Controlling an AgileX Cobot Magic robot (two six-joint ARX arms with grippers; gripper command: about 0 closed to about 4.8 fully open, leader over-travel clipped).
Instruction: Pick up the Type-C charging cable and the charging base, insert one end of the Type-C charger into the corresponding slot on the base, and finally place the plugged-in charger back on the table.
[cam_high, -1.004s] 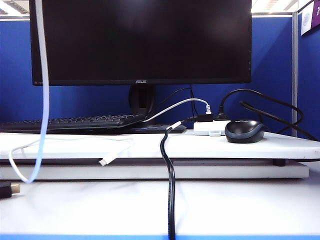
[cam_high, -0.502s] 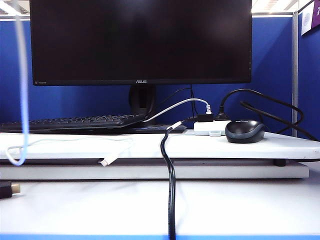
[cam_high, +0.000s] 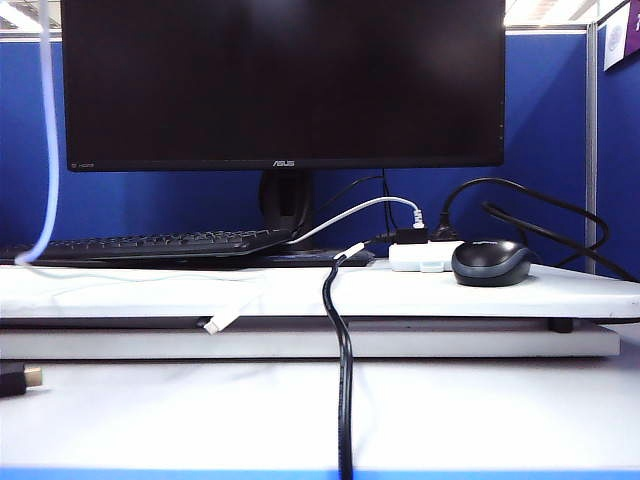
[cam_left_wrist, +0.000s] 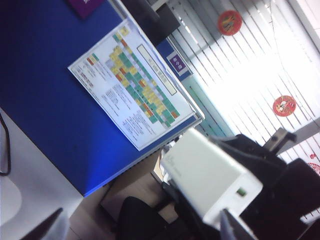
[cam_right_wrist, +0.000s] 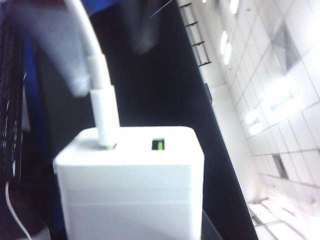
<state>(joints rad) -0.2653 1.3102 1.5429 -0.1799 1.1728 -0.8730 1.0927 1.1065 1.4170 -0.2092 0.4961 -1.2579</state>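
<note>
Left gripper (cam_left_wrist: 142, 227): jaws spread wide, nothing between them. Only its two dark fingertips (cam_left_wrist: 235, 229) show at the edge of the left wrist view, facing the charging base (cam_left_wrist: 205, 175). Right gripper (cam_left_wrist: 260, 165): black body clamped around the charging base, holding it up in the air, clear of the table (cam_high: 480, 410). Both grippers sit outside the exterior view's frame. Right wrist view, close up: the charging base (cam_right_wrist: 130, 190) has the dark monitor (cam_right_wrist: 150, 90) as backdrop, and one end of the Type-C charging cable (cam_right_wrist: 97, 95) is seated in a slot on its end face. The neighbouring slot (cam_right_wrist: 158, 145), green inside, is unoccupied. Exterior view: the Type-C charging cable (cam_high: 48, 130) hangs down from above the frame just beside the left edge of the monitor (cam_high: 285, 80). It bends below the monitor's lower-left corner and runs thinly along the raised board (cam_high: 500, 295) beneath the screen. Its free connector (cam_high: 208, 325) lies on the board's front lip, below the monitor and left of its stand. Keyboard (cam_high: 150, 243) sits under the monitor's left half. Power strip (cam_high: 422, 256) and black mouse (cam_high: 490, 263) lie under its right corner. A thick black cable (cam_high: 343, 380) drops forward over the board from beneath the monitor's middle.
</note>
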